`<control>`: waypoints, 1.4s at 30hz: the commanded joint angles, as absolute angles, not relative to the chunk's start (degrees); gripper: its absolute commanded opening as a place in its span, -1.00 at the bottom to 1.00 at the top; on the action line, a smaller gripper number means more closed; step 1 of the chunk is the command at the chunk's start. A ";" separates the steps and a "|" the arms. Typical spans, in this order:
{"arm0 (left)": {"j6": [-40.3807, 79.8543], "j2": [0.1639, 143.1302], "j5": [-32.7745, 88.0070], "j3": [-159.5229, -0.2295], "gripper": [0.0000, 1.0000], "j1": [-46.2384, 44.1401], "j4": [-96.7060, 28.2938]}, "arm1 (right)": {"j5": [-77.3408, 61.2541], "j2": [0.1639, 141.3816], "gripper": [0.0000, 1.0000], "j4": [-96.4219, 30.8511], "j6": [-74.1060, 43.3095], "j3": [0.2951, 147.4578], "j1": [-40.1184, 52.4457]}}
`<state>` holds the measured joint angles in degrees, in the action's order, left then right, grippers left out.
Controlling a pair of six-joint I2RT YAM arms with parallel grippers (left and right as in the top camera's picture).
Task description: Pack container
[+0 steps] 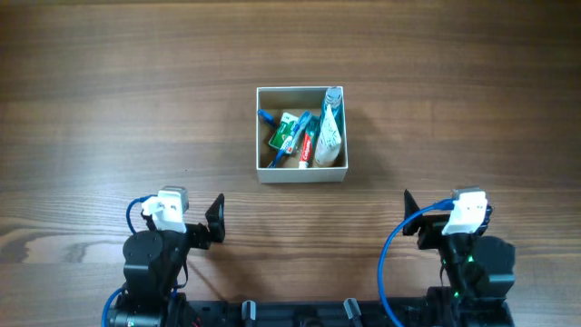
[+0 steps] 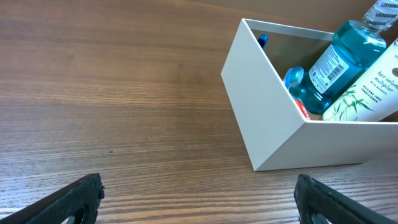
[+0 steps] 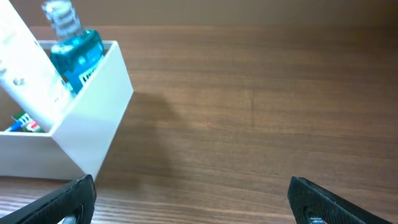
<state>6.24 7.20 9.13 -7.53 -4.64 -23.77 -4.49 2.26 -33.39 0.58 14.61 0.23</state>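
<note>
The container, a square white-walled cardboard box, stands on the wooden table at mid-centre. Inside lie a blue mouthwash bottle, a white tube, a red-and-white toothpaste tube, a green packet and a blue toothbrush. In the left wrist view the box is at upper right, with the bottle and the tube. In the right wrist view the box is at left, with the bottle. My left gripper and right gripper are open and empty, near the table's front edge.
The wooden table extends on all sides of the box. The two arm bases stand at the front edge, at the left and at the right.
</note>
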 commanded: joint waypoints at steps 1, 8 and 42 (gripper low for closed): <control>5.13 6.76 11.07 -7.07 0.99 -4.27 -23.75 | -5.26 0.19 1.00 -31.05 1.28 9.43 0.47; 5.13 6.76 11.09 -7.07 1.00 -4.27 -23.77 | -5.19 0.27 0.99 -30.06 1.32 8.78 0.47; 5.13 6.76 11.07 -7.07 1.00 -4.27 -23.77 | -5.19 0.27 0.99 -30.04 1.34 8.78 0.47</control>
